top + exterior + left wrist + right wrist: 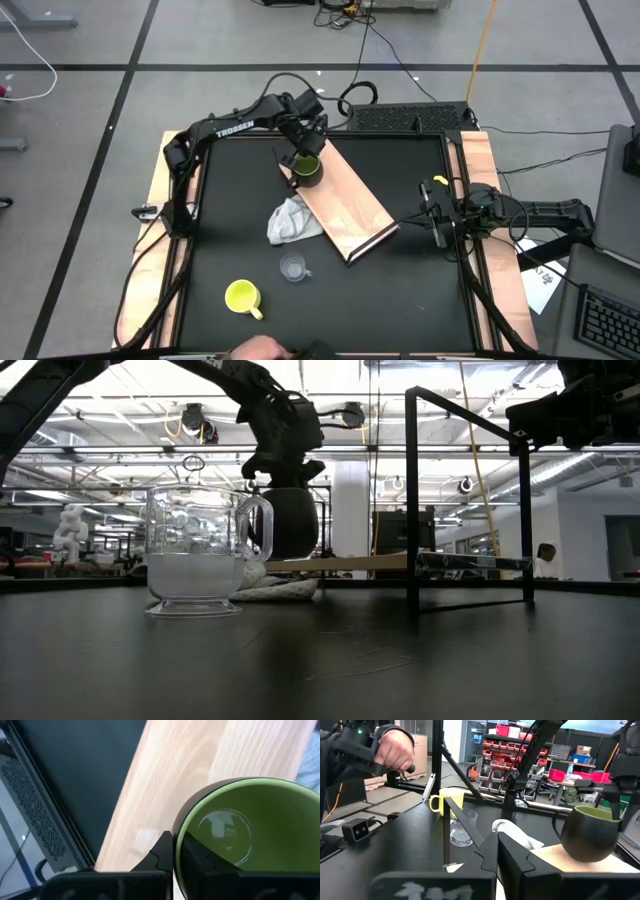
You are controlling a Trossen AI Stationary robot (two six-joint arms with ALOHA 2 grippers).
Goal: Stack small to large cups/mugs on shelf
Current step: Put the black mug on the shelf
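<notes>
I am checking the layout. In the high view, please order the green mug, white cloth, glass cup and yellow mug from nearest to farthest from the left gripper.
Left gripper:
1. Dark green mug, at the gripper, on the shelf's far end.
2. White cloth, beside the shelf's left edge.
3. Glass cup, nearer the table's front.
4. Yellow mug, front left.

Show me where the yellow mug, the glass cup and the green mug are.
yellow mug [240,295]: high view, on its open mouth.
glass cup [194,563]: low view, on its clear side wall.
green mug [588,836]: right wrist view, on its dark outer wall.
</notes>
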